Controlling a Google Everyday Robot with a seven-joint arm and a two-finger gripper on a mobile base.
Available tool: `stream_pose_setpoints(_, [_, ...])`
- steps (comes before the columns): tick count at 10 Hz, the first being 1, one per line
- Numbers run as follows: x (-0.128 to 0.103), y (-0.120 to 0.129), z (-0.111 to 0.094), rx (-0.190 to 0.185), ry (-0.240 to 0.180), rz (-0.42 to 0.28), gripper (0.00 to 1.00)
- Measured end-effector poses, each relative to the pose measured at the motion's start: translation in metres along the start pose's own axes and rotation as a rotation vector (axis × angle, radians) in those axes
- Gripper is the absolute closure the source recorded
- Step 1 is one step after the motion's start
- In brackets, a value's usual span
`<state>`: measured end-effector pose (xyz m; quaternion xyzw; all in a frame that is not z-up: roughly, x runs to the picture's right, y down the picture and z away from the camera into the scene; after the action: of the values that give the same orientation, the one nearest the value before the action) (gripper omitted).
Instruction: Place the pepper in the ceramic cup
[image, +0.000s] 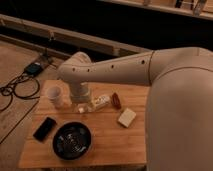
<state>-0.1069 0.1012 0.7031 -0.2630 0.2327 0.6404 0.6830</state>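
Observation:
The pepper (116, 100), a small reddish-brown piece, lies on the wooden table (107, 145) right of centre, next to a white bottle (100, 103) lying on its side. The ceramic cup (54, 95), whitish and tapered, stands upright near the table's left back corner. My gripper (80, 106) hangs from the pale arm (115, 70) and points down at the table between the cup and the bottle. It is open with nothing in it, well left of the pepper.
A wide black bowl (72, 140) sits at the front left of the table, with a dark phone (45, 128) to its left. A pale beige block (126, 117) lies right of the pepper. Cables (17, 85) run over the floor at left.

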Motion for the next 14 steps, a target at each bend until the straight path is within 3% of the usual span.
stream_pose_setpoints(7, [-0.005,-0.008,-0.003,0.008,-0.014,0.009,0.35])
stream_pose_setpoints(10, [-0.025,-0.052,-0.003,0.042,-0.047,-0.002,0.35])
stream_pose_setpoints(14, [-0.052,-0.135,0.008,0.081,-0.059,0.020,0.35])
